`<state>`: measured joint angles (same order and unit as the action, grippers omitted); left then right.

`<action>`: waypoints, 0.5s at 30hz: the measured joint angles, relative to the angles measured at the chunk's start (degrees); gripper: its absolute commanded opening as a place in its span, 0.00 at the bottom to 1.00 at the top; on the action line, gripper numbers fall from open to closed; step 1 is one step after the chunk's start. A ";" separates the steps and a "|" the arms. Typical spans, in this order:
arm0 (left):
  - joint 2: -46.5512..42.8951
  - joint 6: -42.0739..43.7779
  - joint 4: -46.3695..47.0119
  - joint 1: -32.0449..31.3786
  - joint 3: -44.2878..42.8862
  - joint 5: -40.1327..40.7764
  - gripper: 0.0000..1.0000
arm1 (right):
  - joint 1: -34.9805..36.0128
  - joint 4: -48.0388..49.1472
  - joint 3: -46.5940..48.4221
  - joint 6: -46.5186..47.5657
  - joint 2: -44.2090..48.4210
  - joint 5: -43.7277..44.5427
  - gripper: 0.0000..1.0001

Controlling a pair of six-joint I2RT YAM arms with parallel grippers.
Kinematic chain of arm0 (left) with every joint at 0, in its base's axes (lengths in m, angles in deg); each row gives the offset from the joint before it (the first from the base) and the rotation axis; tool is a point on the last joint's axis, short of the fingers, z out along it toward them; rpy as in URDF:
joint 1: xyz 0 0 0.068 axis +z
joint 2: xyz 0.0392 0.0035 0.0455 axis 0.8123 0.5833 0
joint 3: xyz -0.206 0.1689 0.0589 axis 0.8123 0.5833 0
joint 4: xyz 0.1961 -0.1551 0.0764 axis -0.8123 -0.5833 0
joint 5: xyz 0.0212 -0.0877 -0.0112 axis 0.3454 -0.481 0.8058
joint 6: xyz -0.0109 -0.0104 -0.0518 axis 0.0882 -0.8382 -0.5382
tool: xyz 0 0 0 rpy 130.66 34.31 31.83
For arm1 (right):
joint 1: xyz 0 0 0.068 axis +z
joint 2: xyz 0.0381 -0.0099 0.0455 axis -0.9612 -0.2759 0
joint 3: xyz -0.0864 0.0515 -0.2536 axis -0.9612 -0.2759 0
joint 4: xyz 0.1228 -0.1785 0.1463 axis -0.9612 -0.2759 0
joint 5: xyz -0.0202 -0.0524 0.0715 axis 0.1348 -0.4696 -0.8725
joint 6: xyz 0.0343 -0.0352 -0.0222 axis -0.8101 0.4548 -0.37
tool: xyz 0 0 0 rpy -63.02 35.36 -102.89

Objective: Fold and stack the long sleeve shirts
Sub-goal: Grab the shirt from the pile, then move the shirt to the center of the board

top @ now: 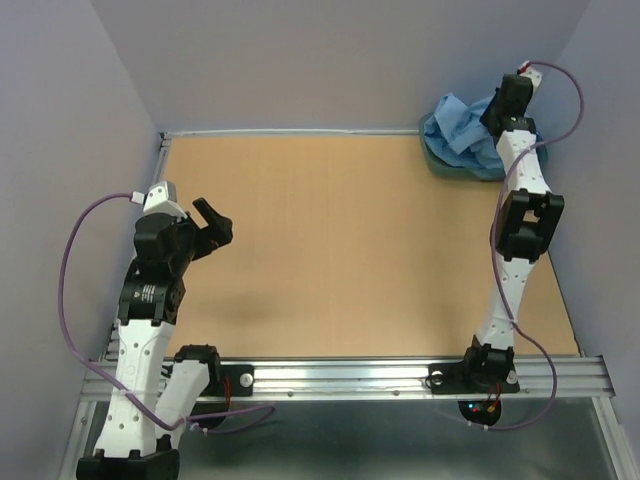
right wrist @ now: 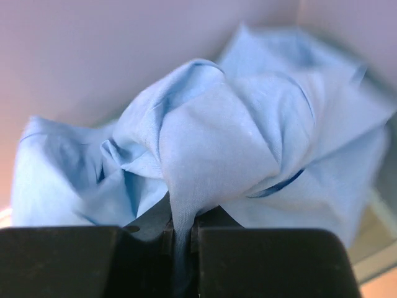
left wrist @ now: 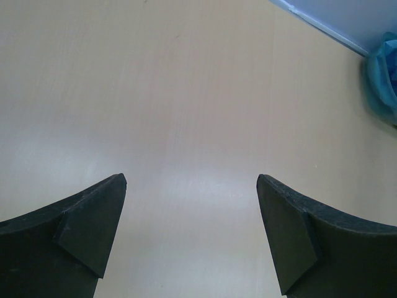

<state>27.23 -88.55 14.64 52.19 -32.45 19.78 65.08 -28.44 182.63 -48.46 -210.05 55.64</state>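
Right gripper (top: pixel 506 98) sits way out at the far right corner in our overhead view, nose-down in the crumpled pile of light blue shirts (top: pixel 462 132), which is heaped in a teal tub (top: pixel 440 165). Our left gripper (top: pixel 212 222) hangs over the left side of the wooden table (top: pixel 350 250), well apart from the pile.

Left wrist view: both fingers (left wrist: pixel 80 230) are spread wide with nothing between them. We only see bare tabletop below and the tub peeking in at the right edge.

Right wrist view: the jaws are pinched tight on a narrow twist of shirt fabric, with the rest of the bundle bunched up beyond.

So we reckon we're on step one, grabbing a shirt out of the tub. The next move calls for lifting it clear and dragging it onto the open table to spread flat. We can't tell how many shirts are tangled in there, so a second one might tag along.
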 measured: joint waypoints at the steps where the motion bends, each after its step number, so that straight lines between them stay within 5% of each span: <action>1: -0.20 -0.02 0.02 0.00 0.00 0.02 0.99 | 0.04 0.42 0.00 1.18 1.81 -0.76 0.00; 8: -1.81 -0.04 0.85 0.00 0.00 0.66 0.99 | 3.19 5.16 0.00 9.49 19.98 -9.22 0.00; 15: -3.06 -0.35 1.88 -0.02 -0.02 0.83 0.99 | 15.47 9.27 0.98 14.23 35.10 -20.31 0.01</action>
<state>24.17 -88.90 16.52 52.17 -32.48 20.61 80.55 -19.18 183.61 -34.23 -174.94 35.33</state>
